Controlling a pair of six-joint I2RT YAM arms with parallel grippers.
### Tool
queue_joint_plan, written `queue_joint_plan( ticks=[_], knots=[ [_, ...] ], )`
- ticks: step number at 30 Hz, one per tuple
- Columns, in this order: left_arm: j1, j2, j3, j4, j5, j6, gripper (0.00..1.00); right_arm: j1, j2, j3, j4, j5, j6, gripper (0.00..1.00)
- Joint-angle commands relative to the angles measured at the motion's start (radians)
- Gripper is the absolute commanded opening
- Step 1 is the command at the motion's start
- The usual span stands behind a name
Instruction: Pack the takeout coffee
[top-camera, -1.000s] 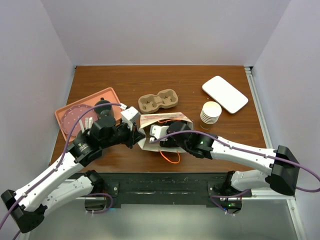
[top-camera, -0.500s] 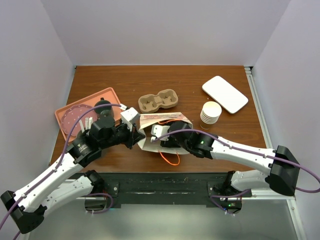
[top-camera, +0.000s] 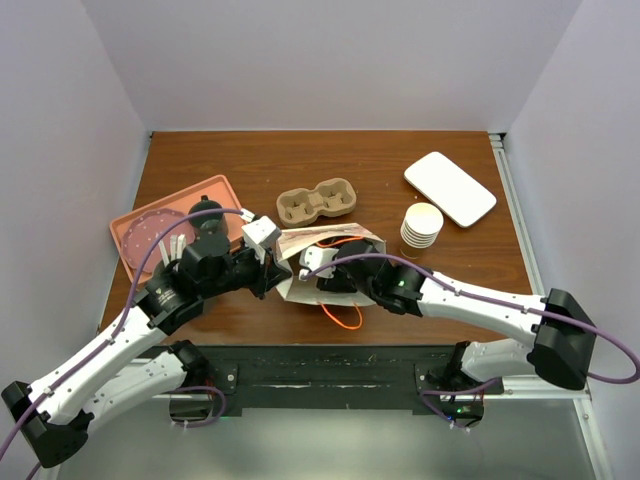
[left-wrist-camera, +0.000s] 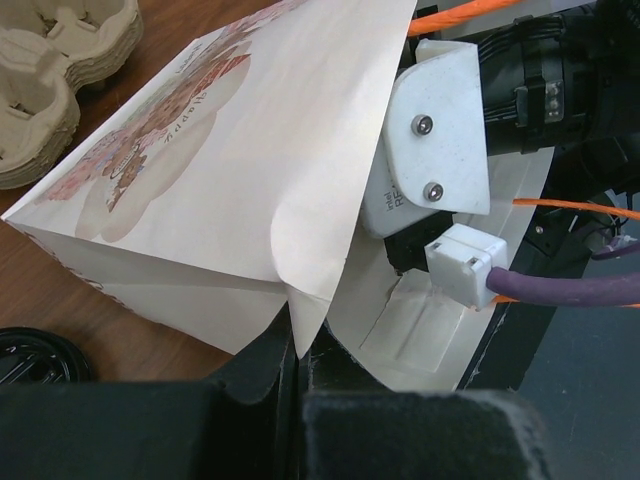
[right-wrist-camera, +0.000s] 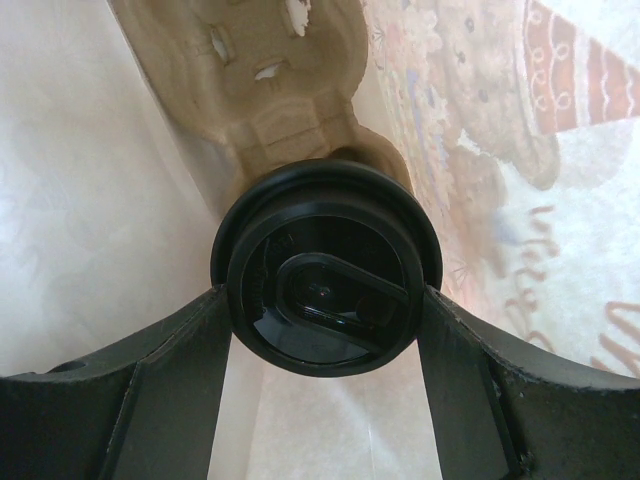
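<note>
- The brown wooden tabletop (top-camera: 330, 160) carries everything (both arms reach in from its 6 o'clock edge).
- A white paper bag with a reddish print (top-camera: 330, 238) lies on its side near the middle, open on its 6 o'clock side. An orange cord handle (top-camera: 340, 316) trails out beneath it.
- A salmon-pink plastic tray (top-camera: 125, 222) sits at the bag's 9 o'clock and holds a pink plate and a dark lidded pot.
- A flat white rounded-rectangular container (top-camera: 450, 188) lies at the bag's 2 o'clock, well apart from it.
- A tan moulded-pulp two-cup carrier (top-camera: 317, 201) rests at the bag's 12 o'clock, just beside it.
- A stack of lidless cream paper cups (top-camera: 422, 228) stands at the bag's 3 o'clock, near it.
- The takeout coffee (right-wrist-camera: 325, 280) is inside the bag (only its round black plastic sip lid shows). A tan pulp insert (right-wrist-camera: 270, 90) is just behind it; whether the cup sits in it I cannot tell.
- The right tool (right-wrist-camera: 325, 300) is clamped on the lid's rim, with fingers at 9 and 3 o'clock.
- The left tool (left-wrist-camera: 300, 350) is pinched together on the bag's folded mouth edge.
</note>
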Motion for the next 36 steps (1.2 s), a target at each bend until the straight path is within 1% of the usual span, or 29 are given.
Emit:
queue_joint_plan(
  ticks=[1,4,10,14,21,25,27,30,31,36],
  knots=[
    [-0.010,-0.012,-0.002,0.056,0.031,0.021,0.00,-0.006,0.021,-0.001,0.070,-0.024,0.044,0.26],
    [-0.009,-0.010,0.000,0.053,0.035,0.022,0.00,-0.009,0.030,-0.006,0.069,-0.025,0.052,0.26],
    [-0.009,-0.010,0.001,0.050,0.038,0.021,0.00,-0.022,0.056,-0.003,0.078,-0.019,0.074,0.32],
    [-0.009,-0.012,0.004,0.047,0.043,0.022,0.00,-0.029,0.064,-0.009,0.092,-0.004,0.089,0.34],
    [-0.009,-0.008,0.007,0.045,0.041,0.024,0.00,-0.049,0.074,-0.020,0.093,0.001,0.117,0.41],
    [-0.009,-0.002,0.012,0.044,0.046,0.024,0.00,-0.051,0.084,-0.021,0.087,0.002,0.130,0.49],
    [-0.009,-0.004,0.014,0.044,0.047,0.025,0.00,-0.051,0.085,-0.023,0.092,0.004,0.135,0.52],
    [-0.009,0.001,0.017,0.045,0.049,0.029,0.00,-0.052,0.099,-0.018,0.095,0.002,0.140,0.58],
    [-0.009,0.001,0.017,0.044,0.049,0.030,0.00,-0.051,0.104,-0.015,0.092,0.002,0.141,0.61],
    [-0.009,0.004,0.023,0.040,0.051,0.036,0.00,-0.052,0.111,-0.005,0.093,0.001,0.144,0.70]
  ],
)
